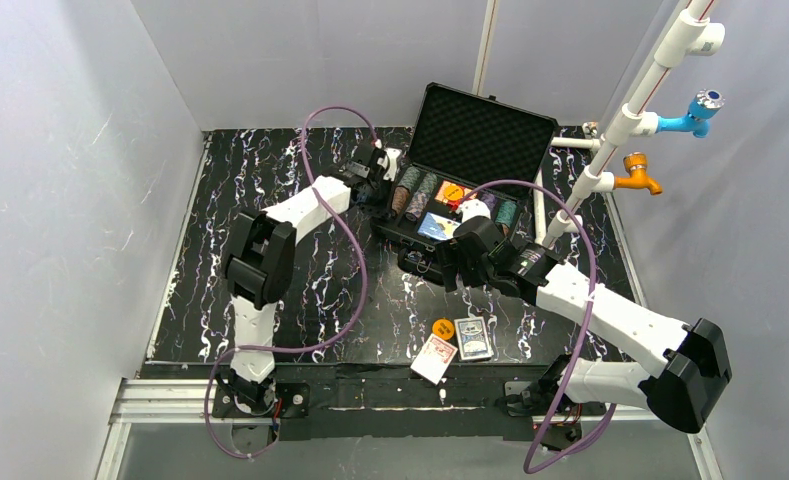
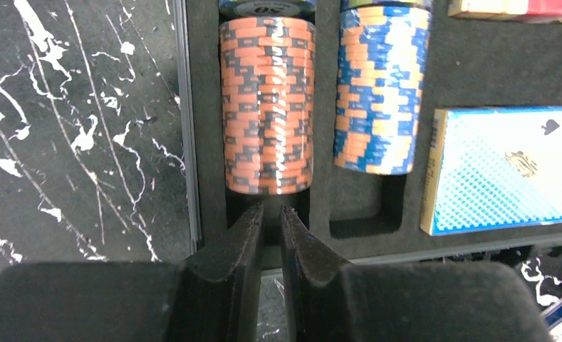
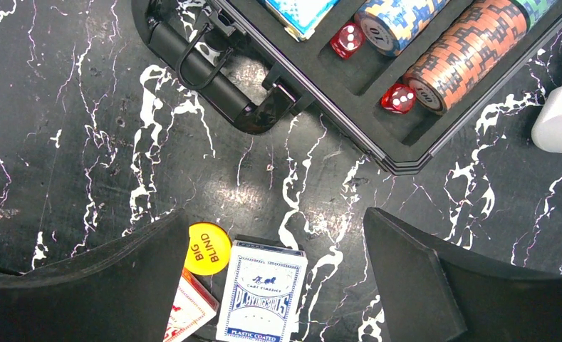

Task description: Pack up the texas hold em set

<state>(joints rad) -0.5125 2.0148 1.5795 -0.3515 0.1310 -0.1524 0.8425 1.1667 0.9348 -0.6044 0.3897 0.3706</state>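
**Texas hold 'em set — packing, part done.**

- Hard case [image 1: 485,135]: black, lid up, at the far middle of the table. Chip rows, red dice [image 3: 347,39] and one boxed blue deck [image 2: 506,167] lie in its foam tray.
- Left gripper [image 2: 269,211]: fingers nearly closed, holding nothing. The tips sit in the slot end, just below the orange chip row [image 2: 267,107].
- Step in hand, by the look of it: seating that row. Keep your tips low and square to the end chip, and push along the slot only, so that no chip tilts or rides up toward the blue-and-yellow row [image 2: 381,92] beside it.
- Right gripper [image 3: 278,217]: spread wide, empty, poised over the pieces not yet packed. These are the orange disc [image 3: 208,248], the loose blue deck [image 3: 263,292] and the red deck [image 3: 189,313], close together near the table's front edge.
- Writing: the disc reads "BIG BLIND". The loose blue deck reads "PLAYING CARDS" and "PLASTIC COATED". The chip faces read "100" on the orange row and "10" on the blue one. The red deck's print is cut off — unreadable.
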